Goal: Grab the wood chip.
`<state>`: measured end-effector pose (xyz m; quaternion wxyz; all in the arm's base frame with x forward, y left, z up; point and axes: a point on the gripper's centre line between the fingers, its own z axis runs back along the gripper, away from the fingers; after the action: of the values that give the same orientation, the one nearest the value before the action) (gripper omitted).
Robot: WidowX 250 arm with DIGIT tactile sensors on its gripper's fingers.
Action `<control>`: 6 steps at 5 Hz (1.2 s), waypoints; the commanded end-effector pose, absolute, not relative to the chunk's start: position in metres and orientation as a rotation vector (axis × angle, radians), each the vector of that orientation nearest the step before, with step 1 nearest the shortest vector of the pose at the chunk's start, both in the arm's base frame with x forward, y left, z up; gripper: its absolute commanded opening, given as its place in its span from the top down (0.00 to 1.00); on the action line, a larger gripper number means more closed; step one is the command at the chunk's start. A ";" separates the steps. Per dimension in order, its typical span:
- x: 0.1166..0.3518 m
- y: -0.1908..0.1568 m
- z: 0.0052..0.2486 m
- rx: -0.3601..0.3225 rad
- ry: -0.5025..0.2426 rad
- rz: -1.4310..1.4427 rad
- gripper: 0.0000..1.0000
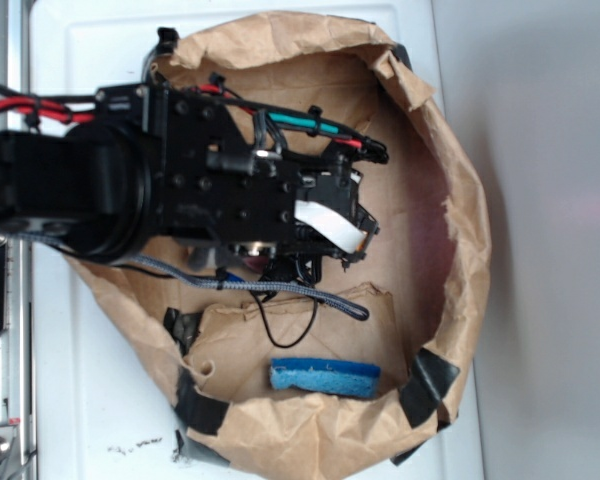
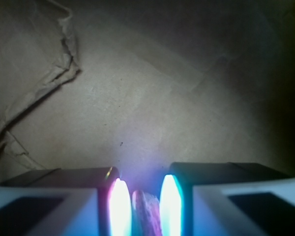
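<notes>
Wood chip (image 2: pixel 145 212) sits between gripper (image 2: pixel 140 209) fingers, jaws narrowed round it, apparently clamped. You keep squeeze steady, lift straight off brown paper (image 2: pixel 137 98); thin sliver could slip.

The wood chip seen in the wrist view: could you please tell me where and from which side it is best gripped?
Probably across its narrow width. In the wrist view the wood chip runs lengthwise between the two fingers of the gripper, one finger on each long edge, over the brown paper. Coming straight down from above suits this flat pose. Only one end shows, so I cannot confirm the midpoint.
</notes>
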<state>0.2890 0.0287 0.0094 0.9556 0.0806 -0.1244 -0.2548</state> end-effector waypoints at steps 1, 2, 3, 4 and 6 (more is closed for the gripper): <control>0.291 0.033 0.049 0.054 -0.253 -0.445 1.00; 0.288 0.037 0.092 -0.030 -0.268 -0.417 1.00; 0.282 0.045 0.141 -0.126 -0.273 -0.392 1.00; 0.278 0.052 0.177 -0.160 -0.274 -0.383 1.00; 0.275 0.050 0.179 -0.112 -0.270 -0.289 1.00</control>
<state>0.2730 0.0475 0.1585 0.9822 -0.0703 -0.0996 -0.1432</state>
